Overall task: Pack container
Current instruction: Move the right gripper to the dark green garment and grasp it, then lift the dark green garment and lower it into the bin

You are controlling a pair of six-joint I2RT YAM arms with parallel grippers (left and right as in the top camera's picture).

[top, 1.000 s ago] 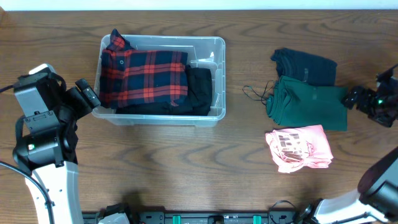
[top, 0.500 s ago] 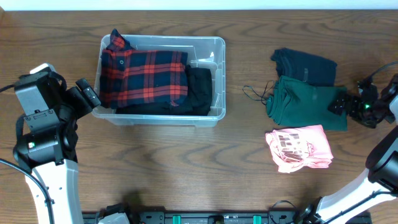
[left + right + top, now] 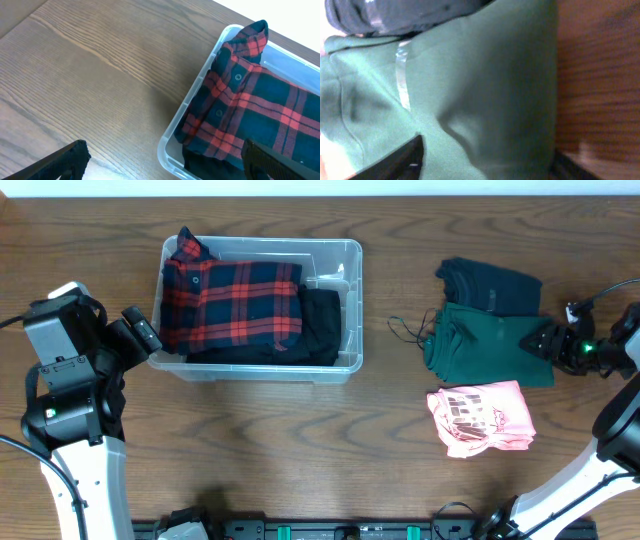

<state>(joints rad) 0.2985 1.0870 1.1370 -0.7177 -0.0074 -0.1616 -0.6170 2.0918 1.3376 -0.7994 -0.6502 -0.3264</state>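
1. We look straight down from the overhead camera, far enough above the wooden table (image 3: 300,440) to take in the container (image 3: 356,300) at upper left, the green folded garment (image 3: 480,352) at right and both arms at the edges.
2. Our left wrist camera rides above the left gripper (image 3: 143,333). It slants down across bare wood toward the container's left wall and shares with the overhead that rim and the red plaid shirt (image 3: 250,105).
3. Our right wrist camera hangs very close over the green folded garment, which blurs. It shares with the overhead that cloth and the dark navy garment (image 3: 395,15) touching it.
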